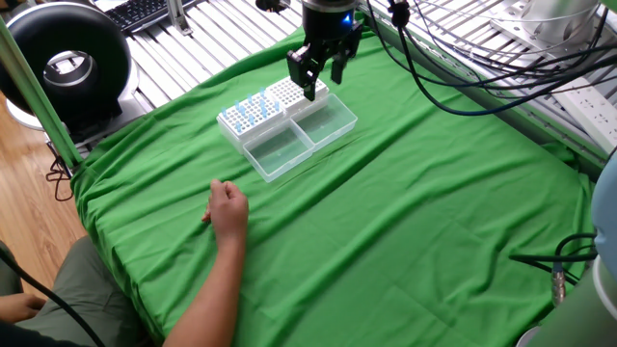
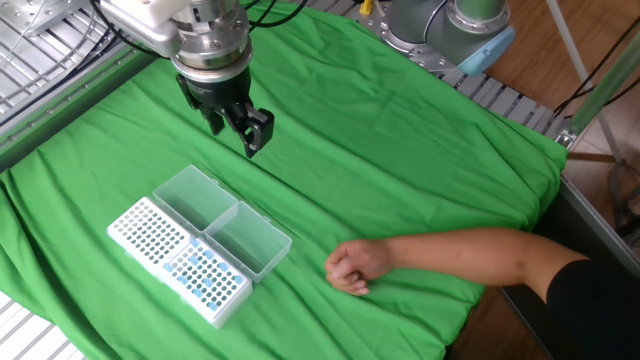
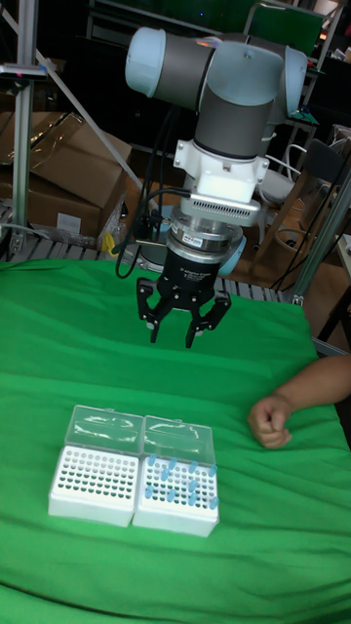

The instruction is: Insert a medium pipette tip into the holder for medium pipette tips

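Observation:
The holder for medium pipette tips (image 3: 93, 483) is the white block with a dense grid of empty holes, its clear lid (image 3: 104, 426) folded open behind it. It also shows as the holder (image 2: 148, 232) and the holder (image 1: 284, 93). Beside it and touching stands a second white rack (image 3: 175, 494) with several blue-topped tips in it. My gripper (image 3: 173, 339) hangs partly open above the cloth behind the racks, with nothing visible between its fingers. It also shows as the gripper (image 2: 238, 135) and the gripper (image 1: 323, 77). I see no pipette tip lying loose or held.
A person's hand (image 2: 350, 268) rests as a fist on the green cloth (image 2: 400, 150), behind and right of the racks, with the forearm reaching to the table edge. Cables and a metal rack (image 1: 463, 39) lie behind the arm.

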Available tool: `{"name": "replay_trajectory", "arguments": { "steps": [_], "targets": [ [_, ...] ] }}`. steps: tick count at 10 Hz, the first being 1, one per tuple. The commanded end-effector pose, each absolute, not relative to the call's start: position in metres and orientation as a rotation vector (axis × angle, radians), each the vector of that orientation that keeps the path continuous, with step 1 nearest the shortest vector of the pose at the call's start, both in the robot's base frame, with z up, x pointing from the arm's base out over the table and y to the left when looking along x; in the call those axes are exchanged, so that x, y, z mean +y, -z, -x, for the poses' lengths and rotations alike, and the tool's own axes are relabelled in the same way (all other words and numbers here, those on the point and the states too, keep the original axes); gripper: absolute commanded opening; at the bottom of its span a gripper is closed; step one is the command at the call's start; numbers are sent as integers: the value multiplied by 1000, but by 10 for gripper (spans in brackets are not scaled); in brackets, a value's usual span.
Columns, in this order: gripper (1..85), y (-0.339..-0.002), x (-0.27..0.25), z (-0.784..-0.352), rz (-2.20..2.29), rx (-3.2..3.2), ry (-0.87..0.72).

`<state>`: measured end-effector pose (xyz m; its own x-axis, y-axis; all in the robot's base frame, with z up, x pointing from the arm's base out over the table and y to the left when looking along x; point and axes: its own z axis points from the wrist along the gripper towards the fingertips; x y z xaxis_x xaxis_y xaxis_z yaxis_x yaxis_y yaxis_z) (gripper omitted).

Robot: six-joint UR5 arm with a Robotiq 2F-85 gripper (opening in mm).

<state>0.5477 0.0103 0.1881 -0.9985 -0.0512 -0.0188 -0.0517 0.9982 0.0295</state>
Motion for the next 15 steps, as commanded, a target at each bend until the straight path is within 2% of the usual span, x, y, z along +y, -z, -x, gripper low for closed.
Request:
{"name": "replay_trajectory", "arguments": {
  "steps": [1, 15],
  "targets": [
    [10, -188, 15, -554, 143, 3097, -60],
    [10, -183, 11, -556, 139, 3072, -68]
  ]
}}
